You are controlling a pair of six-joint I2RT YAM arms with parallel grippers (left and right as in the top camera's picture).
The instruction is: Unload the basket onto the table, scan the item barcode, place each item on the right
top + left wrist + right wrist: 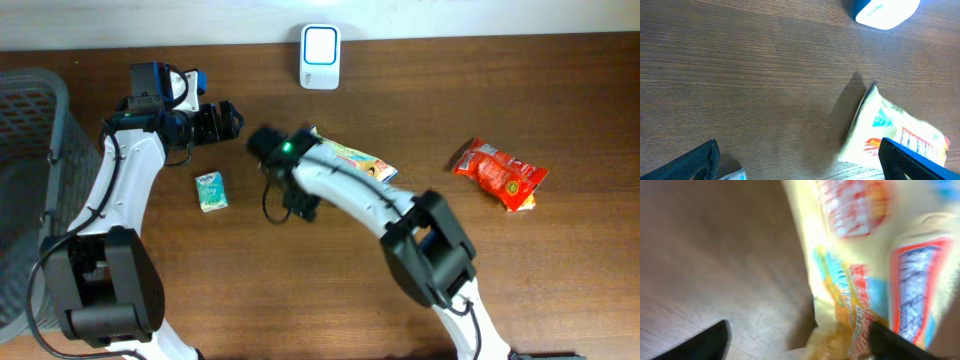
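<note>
The snack packet [352, 158] is yellow and crinkled, printed in red, blue and orange. It lies mid-tabletop [300, 300], partly under the right arm. The right end effector [795, 340] stands wide beside it, and the left end effector [228, 118] is wide too. There are one yellow packet, one red packet [500, 176], one green box [211, 190], one white scanner [320, 57] and one basket [30, 130].

Grey mesh basket [28, 150], small green packet [211, 190], perhaps tissues, red snack bag [500, 175], wooden table [560, 290]
</note>
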